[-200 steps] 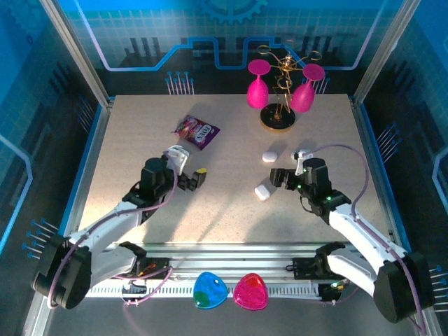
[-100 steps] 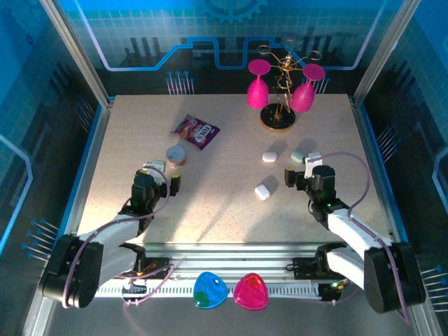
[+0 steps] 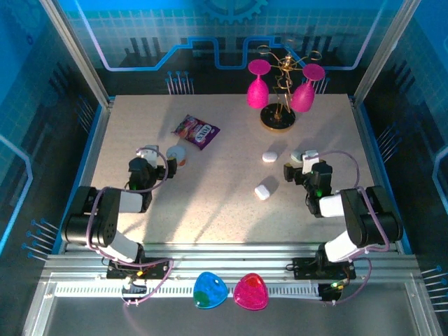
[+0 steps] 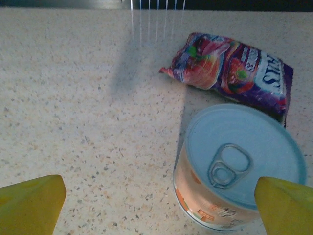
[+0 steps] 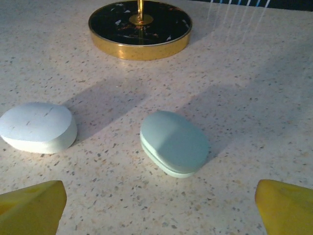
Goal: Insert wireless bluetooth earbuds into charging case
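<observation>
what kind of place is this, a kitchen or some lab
Most likely a robot test cell, not a kitchen: a speckled table walled by blue circuit-print panels, holding unrelated props: a snack packet, a can, a glass stand.

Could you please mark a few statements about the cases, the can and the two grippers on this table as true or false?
1. The left gripper and the right gripper are both open and empty. True.
2. The mint case lies open. False: it is closed.
3. The can lies on its side. False: it stands upright.
4. In the right wrist view, a white case lies to the left of the mint case, apart from it. True.
5. The snack packet lies on top of the can. False: it lies on the table behind the can.
</observation>
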